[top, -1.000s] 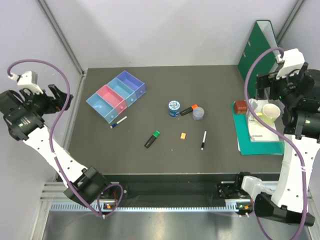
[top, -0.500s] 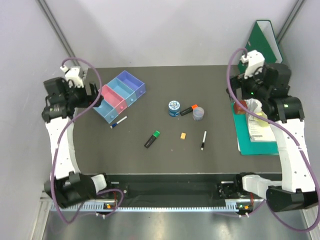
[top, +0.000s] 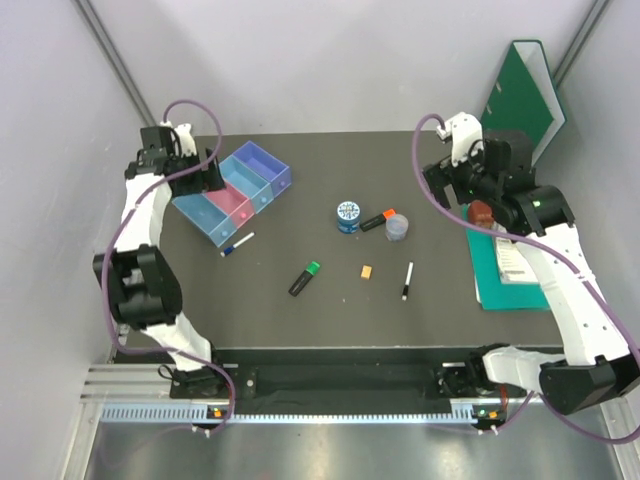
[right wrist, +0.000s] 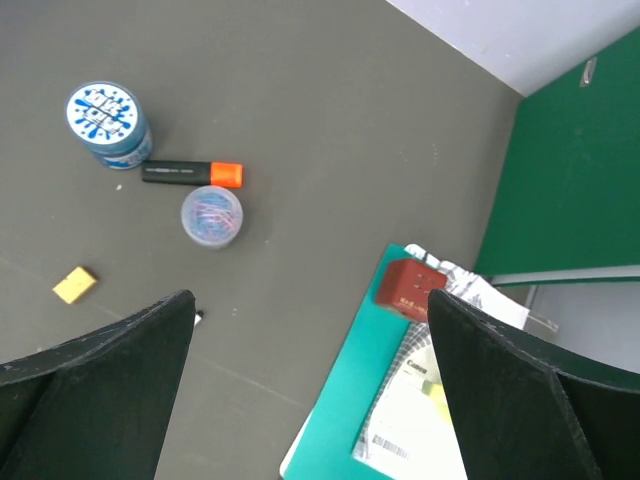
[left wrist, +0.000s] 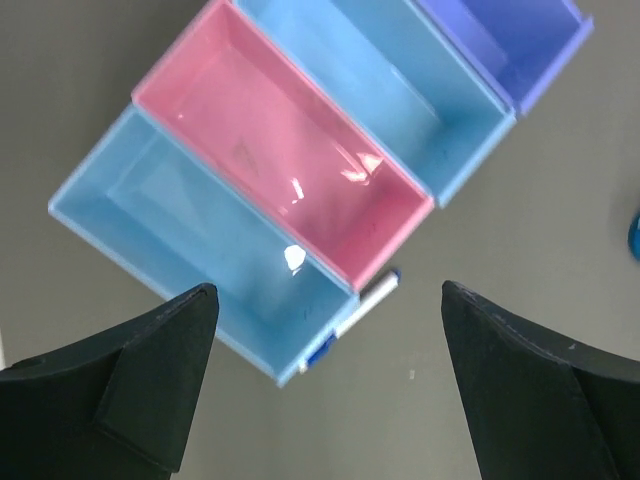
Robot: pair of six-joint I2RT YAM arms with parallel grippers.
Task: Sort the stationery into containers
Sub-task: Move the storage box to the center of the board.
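Jaws stand spread wide on both my grippers, and neither holds anything.

My left gripper [left wrist: 327,300] hangs above the row of 4 joined trays [top: 232,190]. Straight beneath it lie the near light blue tray [left wrist: 180,225] and the pink tray [left wrist: 280,165]. The other light blue tray [left wrist: 385,90] and the purple tray [left wrist: 510,40] run on ahead of it and to its right. A blue-capped pen [left wrist: 352,315] lies directly under the gap between my fingers, just beside the end wall of the near trays. Whether it touches them I cannot tell.

My right gripper [right wrist: 310,300] hangs over the right side of the dark table [top: 300,160]. Ahead of it and to its left, the blue patterned tin [right wrist: 107,122], the orange-capped highlighter [right wrist: 190,173] and the grey-lilac pot [right wrist: 211,215] sit close together, the highlighter between the other 2. The orange eraser [right wrist: 74,285] lies just beside my left finger in the wrist view.

From above, the green-capped highlighter [top: 305,278] and a thin black pen [top: 408,280] lie further left of this gripper and nearer my bases, with the eraser between them.

Below this gripper and to its right, the teal flat tray [right wrist: 340,400] carries a red-brown box [right wrist: 408,288] and some papers. The green binder [right wrist: 570,170] stands beyond it.
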